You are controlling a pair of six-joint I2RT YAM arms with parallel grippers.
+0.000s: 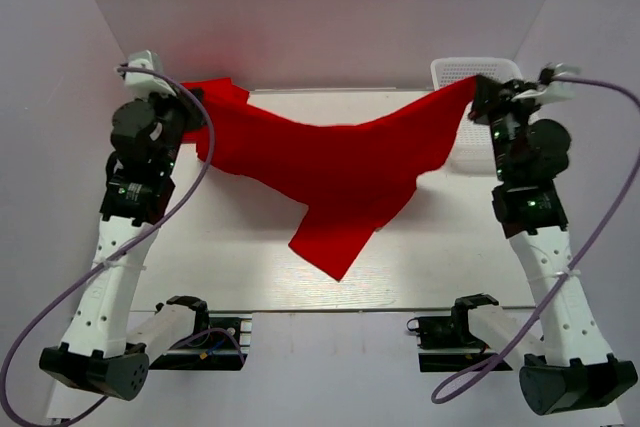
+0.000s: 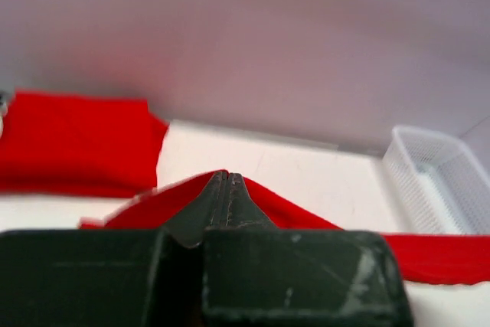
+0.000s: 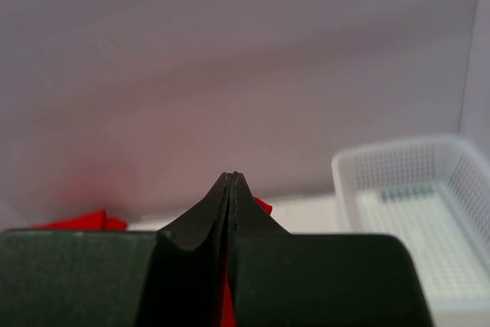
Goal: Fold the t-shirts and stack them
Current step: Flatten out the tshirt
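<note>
One red t-shirt (image 1: 340,162) hangs stretched between my two grippers above the white table (image 1: 220,247), its lowest corner drooping toward the table's middle. My left gripper (image 1: 200,115) is shut on the shirt's left end; in the left wrist view the jaws (image 2: 227,176) stand closed with red cloth (image 2: 306,212) spreading out on both sides. My right gripper (image 1: 478,89) is shut on the right end, and a strip of red cloth (image 3: 262,206) shows beside its closed tips (image 3: 233,176). More red cloth (image 2: 73,143) lies at the back left; whether it is a separate shirt I cannot tell.
A white mesh basket (image 1: 450,67) stands at the table's back right corner, right under and behind the right gripper; it also shows in the wrist views as the basket (image 2: 432,178) and the basket (image 3: 413,204). Pale walls close in the back and sides.
</note>
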